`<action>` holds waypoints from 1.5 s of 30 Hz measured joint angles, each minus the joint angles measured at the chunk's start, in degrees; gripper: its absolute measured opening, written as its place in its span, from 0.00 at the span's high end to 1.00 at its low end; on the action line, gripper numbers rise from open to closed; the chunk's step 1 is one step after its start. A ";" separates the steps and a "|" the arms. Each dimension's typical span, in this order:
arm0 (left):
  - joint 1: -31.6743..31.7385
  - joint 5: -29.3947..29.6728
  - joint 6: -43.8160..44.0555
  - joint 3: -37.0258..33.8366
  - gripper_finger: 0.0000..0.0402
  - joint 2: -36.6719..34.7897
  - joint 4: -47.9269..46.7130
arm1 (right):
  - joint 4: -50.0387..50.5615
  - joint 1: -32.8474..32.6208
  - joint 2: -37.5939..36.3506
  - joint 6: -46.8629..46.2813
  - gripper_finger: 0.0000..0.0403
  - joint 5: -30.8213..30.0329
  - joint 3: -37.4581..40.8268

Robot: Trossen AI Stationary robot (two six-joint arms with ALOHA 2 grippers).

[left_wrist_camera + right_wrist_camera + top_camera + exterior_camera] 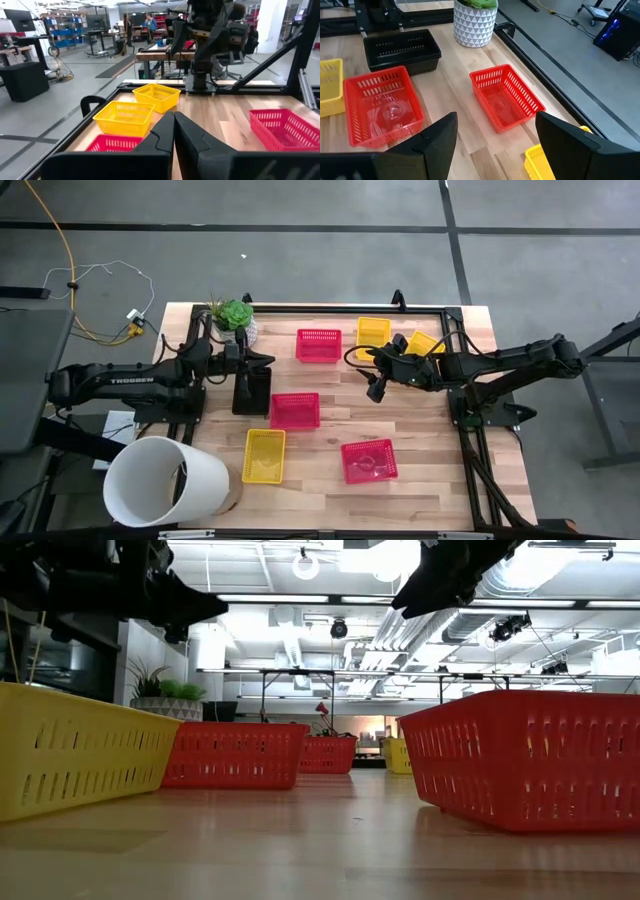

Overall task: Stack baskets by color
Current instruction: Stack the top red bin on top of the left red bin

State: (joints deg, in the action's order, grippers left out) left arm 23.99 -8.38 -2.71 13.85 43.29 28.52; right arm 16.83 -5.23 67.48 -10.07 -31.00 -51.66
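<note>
Baskets lie scattered singly on the counter (420,480): three red baskets (295,410) centre, three yellow baskets (264,455), a black basket (252,391) left; none visibly stacked. Right gripper (378,385) hovers mid-frame, fingers spread, empty. Left gripper (262,361) waits upper left, fingers clenched, empty

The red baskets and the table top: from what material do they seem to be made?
The red baskets look like moulded plastic: thin walls cut with even slots, a uniform colour and a slight gloss. The table top looks like light wood, probably butcher block, since narrow strips with grain run along it; the finish seems smooth with a slight sheen.
</note>
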 joint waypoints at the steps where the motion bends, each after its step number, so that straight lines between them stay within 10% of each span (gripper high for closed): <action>1: -0.01 0.04 0.16 0.00 1.00 -0.02 0.23 | 0.02 0.00 0.00 0.09 0.36 0.01 0.00; 19: -0.05 0.13 0.16 0.00 1.00 -0.02 1.08 | -6.61 0.02 2.45 5.21 0.36 10.22 0.00; 31: -0.09 0.46 -0.03 0.00 1.00 -0.02 1.33 | -27.33 7.04 19.91 12.66 0.36 17.61 0.00; 45: -0.09 1.31 0.73 0.02 1.00 -0.02 0.89 | -22.16 15.90 33.96 16.74 0.36 23.63 -7.79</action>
State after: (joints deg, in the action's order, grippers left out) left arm 23.90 -7.07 -1.98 13.87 43.27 29.42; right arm -5.33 10.67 101.44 6.67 -7.36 -59.44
